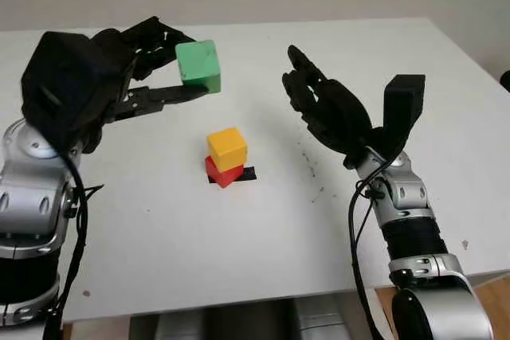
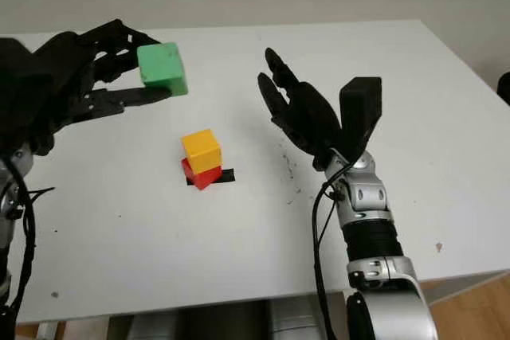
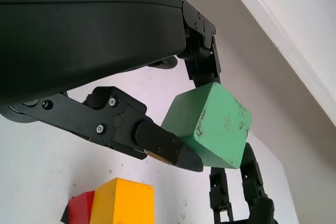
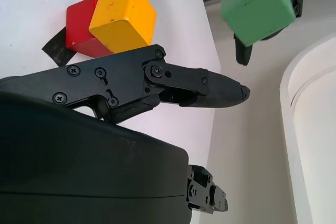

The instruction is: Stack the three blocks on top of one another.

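A yellow block [image 1: 227, 148] sits on top of a red block [image 1: 221, 171], and the red one stands on a black tape mark [image 1: 245, 173] near the middle of the white table [image 1: 263, 244]. My left hand [image 1: 163, 65] hovers above and to the left of that stack, shut on a green block [image 1: 198, 65] held in the air between its fingertips [image 3: 178, 156]. The green block [image 3: 210, 124] is tilted. My right hand [image 1: 319, 105] is open and raised to the right of the stack, palm turned toward it, touching nothing.
The table's front edge [image 1: 263, 300] runs just below the arms, and its right edge [image 1: 478, 61] slants away at the far right. A pale wall rises behind the table. Small dark specks [image 1: 311, 169] mark the surface right of the stack.
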Robot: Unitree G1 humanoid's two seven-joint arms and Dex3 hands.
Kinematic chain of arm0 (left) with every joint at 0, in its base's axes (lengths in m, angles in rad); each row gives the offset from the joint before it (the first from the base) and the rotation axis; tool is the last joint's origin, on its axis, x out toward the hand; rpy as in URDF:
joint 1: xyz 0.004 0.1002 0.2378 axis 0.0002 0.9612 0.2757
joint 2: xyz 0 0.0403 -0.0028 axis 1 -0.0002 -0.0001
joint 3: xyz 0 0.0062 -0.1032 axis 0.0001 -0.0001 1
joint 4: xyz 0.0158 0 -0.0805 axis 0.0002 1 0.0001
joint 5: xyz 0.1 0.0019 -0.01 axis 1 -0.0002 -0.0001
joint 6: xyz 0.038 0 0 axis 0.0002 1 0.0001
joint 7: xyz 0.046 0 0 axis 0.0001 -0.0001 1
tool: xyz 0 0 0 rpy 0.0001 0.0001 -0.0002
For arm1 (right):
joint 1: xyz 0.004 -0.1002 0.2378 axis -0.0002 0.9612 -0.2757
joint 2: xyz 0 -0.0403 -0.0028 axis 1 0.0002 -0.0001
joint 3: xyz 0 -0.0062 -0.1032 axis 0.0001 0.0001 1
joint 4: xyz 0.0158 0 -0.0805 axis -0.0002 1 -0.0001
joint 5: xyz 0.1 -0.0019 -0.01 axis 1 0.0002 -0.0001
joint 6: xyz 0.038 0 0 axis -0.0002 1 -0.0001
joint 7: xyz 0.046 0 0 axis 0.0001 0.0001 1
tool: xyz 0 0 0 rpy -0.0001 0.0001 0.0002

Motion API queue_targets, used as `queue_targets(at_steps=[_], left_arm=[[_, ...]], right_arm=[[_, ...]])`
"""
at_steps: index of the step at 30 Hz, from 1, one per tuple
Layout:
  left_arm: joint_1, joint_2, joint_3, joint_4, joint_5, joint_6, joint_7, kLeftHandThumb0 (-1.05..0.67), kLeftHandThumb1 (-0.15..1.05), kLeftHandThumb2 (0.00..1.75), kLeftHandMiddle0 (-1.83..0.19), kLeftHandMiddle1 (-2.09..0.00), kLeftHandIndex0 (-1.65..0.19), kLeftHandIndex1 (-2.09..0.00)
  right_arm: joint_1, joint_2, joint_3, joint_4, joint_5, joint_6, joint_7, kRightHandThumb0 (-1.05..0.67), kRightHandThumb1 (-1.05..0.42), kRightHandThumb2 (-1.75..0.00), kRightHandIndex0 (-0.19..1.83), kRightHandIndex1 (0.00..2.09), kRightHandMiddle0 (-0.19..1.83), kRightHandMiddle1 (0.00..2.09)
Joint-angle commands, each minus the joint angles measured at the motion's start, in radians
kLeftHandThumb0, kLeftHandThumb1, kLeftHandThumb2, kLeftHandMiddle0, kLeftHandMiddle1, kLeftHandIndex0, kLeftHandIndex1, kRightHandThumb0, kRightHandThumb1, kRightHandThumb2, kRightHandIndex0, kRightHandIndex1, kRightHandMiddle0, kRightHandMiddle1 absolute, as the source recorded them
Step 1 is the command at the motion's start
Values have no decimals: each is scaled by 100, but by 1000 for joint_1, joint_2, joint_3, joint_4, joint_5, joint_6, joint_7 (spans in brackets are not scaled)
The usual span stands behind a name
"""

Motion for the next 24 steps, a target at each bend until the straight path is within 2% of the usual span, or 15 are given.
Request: queue_targets(at_steps=[1,9,24], left_arm=[[-30,-4,-19,15,9,-4,4,-37,104,5,-15,-5,-45,-158],[-10,-4,-83,61,52,-78,-1,-39,104,5,-12,-5,-44,-157],[44,-31,-93,17,35,-45,-31,-39,103,6,-8,-5,-45,-165]], right_arm=[[0,2,3,-23,0,9,-3,-68,-105,-51,-19,3,-16,5],[-9,4,-4,-9,11,10,-1,-66,-105,-50,-19,3,-16,5],[-11,0,-5,-15,15,22,-7,-66,-105,-49,-19,2,-16,6]])
